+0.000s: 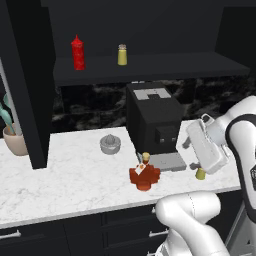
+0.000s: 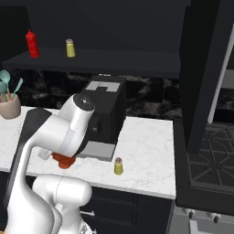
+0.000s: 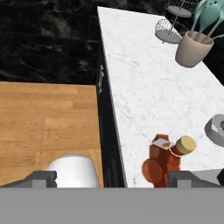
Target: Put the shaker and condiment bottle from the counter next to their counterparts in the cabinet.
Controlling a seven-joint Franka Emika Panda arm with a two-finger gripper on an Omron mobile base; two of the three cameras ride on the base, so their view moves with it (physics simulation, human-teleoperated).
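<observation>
Condiment bottle (image 1: 144,175), squat, faceted and orange-red with a yellowish cap and small white tag, stands on the white marble bench (image 1: 75,185) just in front of the boxy black coffee machine (image 1: 152,117). In the right base view the arm hides most of it. The olive shaker (image 2: 118,166) stands right of the machine's grey tray, half hidden behind the hand in the left base view. The fingers (image 3: 35,178) are spread wide, tips in view near the hand view's bottom edge. On the dark cabinet shelf (image 1: 150,67) above the machine stand a slim red squeeze bottle (image 1: 77,52) and a small yellow shaker (image 1: 122,54).
</observation>
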